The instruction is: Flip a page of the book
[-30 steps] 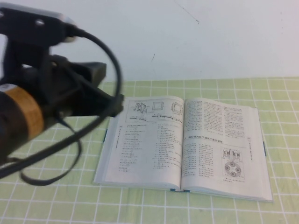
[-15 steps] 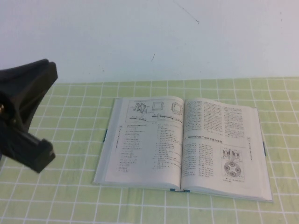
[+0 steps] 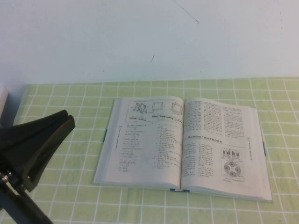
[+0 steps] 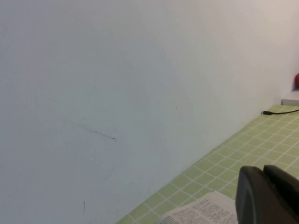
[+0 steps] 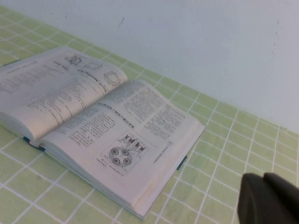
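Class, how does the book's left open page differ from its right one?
The left page has line drawings at its top; the right page starts with text. The right page carries a four-circle figure low down; the left page has only text there. Both lie flat in the book. Left claw hangs off its left, right claw off its right, both shut.

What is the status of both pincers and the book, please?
Left pincer left of book, shut. Right pincer shut, off its right side. Book open flat; nothing on it.
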Motion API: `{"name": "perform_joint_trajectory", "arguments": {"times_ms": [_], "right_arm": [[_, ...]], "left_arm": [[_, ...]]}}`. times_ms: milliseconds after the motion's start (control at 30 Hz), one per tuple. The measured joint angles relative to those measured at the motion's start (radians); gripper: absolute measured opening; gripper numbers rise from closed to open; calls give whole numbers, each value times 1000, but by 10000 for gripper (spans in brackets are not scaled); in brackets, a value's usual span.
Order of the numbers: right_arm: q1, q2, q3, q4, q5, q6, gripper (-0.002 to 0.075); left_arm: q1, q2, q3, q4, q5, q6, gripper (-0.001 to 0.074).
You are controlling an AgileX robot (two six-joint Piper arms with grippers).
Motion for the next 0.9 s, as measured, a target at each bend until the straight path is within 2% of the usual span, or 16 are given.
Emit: {"name": "perform_joint_trajectory", "arguments": {"times_ms": [900], "right_arm": [[0, -10, 26, 4, 0, 0, -3]], "left_arm": [[1, 0, 2, 11, -14, -2, -4]]}}
